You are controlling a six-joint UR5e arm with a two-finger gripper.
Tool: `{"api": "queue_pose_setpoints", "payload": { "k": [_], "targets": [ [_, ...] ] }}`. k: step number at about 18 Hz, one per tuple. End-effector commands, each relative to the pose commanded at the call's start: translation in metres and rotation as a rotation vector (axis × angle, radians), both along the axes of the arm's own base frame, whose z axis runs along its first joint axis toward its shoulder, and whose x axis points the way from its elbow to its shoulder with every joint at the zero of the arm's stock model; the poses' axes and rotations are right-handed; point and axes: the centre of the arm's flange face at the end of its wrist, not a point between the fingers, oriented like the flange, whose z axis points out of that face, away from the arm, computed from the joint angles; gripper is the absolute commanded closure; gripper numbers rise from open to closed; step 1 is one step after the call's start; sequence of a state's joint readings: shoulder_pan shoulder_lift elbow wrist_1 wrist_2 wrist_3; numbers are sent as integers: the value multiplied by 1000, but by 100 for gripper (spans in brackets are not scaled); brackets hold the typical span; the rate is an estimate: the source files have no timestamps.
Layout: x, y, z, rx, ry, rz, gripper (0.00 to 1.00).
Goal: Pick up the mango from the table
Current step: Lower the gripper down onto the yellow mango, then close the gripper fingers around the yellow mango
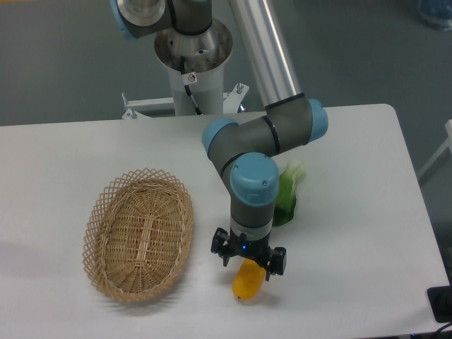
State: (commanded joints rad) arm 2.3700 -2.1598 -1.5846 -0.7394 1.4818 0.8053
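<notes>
Fingers straddling the mango's upper end.
The gripper [248, 263] hangs spread and unclenched over the mango [248, 282], which lies on the table [353, 247] with its long axis running down-left toward the near edge, right of the wicker basket [139, 233].

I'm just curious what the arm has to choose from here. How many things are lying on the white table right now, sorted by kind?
Fruit: 1, the yellow mango under the gripper
Leafy green vegetable: 1, partly behind the arm
Wicker basket: 1
Total: 3 things visible on the table; the arm may be hiding others.
</notes>
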Motion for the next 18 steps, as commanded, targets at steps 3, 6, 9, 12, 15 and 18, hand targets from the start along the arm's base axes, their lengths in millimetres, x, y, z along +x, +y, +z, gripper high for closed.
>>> {"api": "queue_pose_setpoints", "payload": {
  "k": [3,6,9,12,15,18],
  "targets": [
    [0,0,-2,-8,10,-50,0],
    [-6,3,-5,-8,27,-68,0],
    [-5,-4,-10,-12,23,-65,0],
    [-4,-5,-17,-22,23,-63,0],
    [-5,-7,-22,-41,28,-58,0],
    [-5,-6,-24,-42,27,-60,0]
  ]
}}
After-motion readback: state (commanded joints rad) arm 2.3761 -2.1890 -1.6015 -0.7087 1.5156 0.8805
